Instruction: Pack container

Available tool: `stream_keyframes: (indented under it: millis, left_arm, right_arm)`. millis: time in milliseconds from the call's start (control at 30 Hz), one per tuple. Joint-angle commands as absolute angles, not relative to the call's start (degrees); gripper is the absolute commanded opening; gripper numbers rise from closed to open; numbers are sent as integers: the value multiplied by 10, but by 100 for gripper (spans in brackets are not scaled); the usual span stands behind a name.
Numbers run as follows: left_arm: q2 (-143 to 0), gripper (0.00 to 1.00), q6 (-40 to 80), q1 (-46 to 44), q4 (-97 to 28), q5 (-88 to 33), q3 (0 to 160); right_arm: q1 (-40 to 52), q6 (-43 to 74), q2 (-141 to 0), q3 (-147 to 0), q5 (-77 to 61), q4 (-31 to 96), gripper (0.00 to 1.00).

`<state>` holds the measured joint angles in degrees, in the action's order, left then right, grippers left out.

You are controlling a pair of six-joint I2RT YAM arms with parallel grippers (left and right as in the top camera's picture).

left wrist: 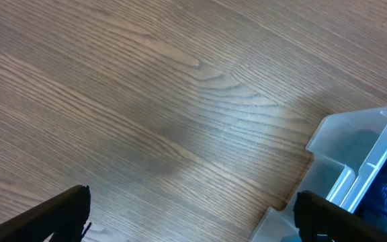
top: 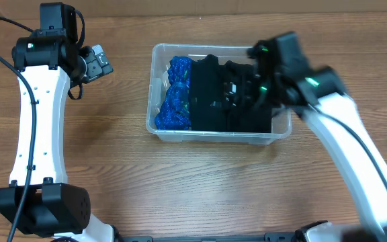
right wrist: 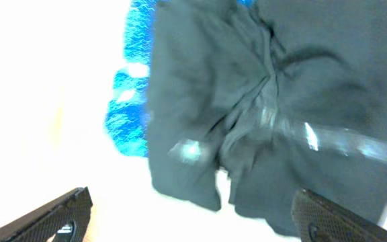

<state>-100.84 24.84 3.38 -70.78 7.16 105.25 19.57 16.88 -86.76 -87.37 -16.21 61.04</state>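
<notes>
The left pincer [top: 101, 62] hangs over the bare wooden worktop [top: 113, 171] with its fingers spread wide, just beside the left end of the container [top: 213, 137]. The container stands mid-worktop, with a crumpled blue item [top: 173, 94] against its left wall and black cloth [top: 210, 97] filling the rest. Over its right half, the right pincer [right wrist: 190, 205] sits above the black cloth, its fingers likewise wide apart with nothing held between them.

White left arm [top: 42, 114] stretched forward, black left pincer [left wrist: 190, 202] spread wide; white right arm [top: 355, 148] angled inward, black right pincer [right wrist: 190, 202] likewise agape.
</notes>
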Motion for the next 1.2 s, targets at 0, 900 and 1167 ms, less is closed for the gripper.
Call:
stream_keyframes:
  millis: [0,900,1167]
  left_arm:
    - [-1009,100,238,33,-707,79,1056]
    - [-1009,100,238,33,-707,79,1056]
    - [-1009,100,238,33,-707,79,1056]
  right_arm:
    - [193,148,-736,-889,-125,637,100]
    - [57,76,-72,-254,33,403,100]
    - [50,108,-8,-125,26,375,100]
